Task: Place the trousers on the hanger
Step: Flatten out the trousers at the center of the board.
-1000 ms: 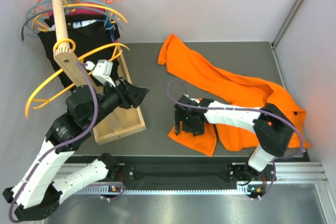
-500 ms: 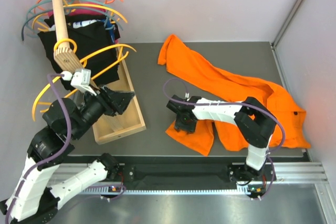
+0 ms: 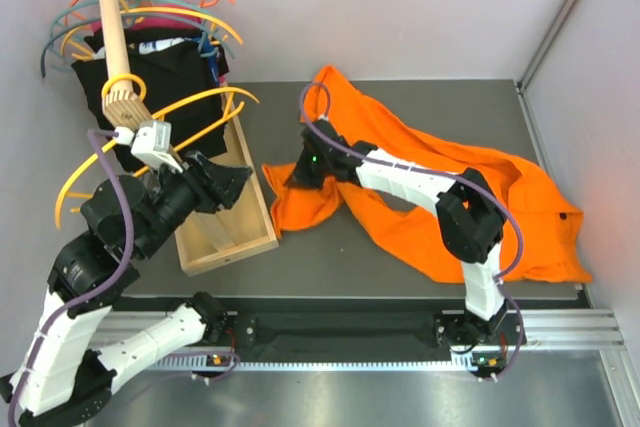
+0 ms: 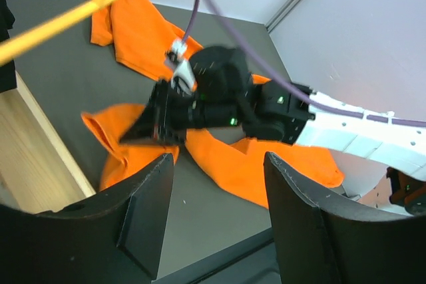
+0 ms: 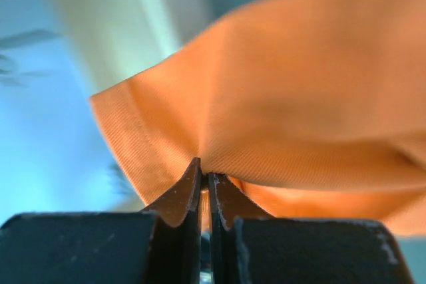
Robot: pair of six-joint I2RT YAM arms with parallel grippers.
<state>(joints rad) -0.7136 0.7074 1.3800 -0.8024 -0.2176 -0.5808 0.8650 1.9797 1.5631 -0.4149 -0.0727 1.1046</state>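
Observation:
The orange trousers (image 3: 470, 182) sprawl across the right half of the table, also in the left wrist view (image 4: 143, 31). My right gripper (image 3: 292, 179) is shut on the cloth near one leg end, and the pinched fold (image 5: 299, 98) bulges over its closed tips (image 5: 205, 176). That leg end hangs in a bunch beside the wooden box. The amber-yellow hanger (image 3: 200, 97) hangs from the pole end at the left, and its arm crosses the top of the left wrist view (image 4: 60, 21). My left gripper (image 3: 238, 179) is open and empty just below the hanger, its fingers (image 4: 150, 197) facing the right gripper.
A long wooden box (image 3: 245, 237) lies on the table's left side. A wooden pole (image 3: 115, 37) above it carries coral and teal hangers and black garments (image 3: 160, 72). Walls close in at the back and right, with a metal rail along the near edge.
My right gripper closed on the trouser leg end and carried it up and left toward the wooden box. My left gripper rose toward the hanger and stayed open.

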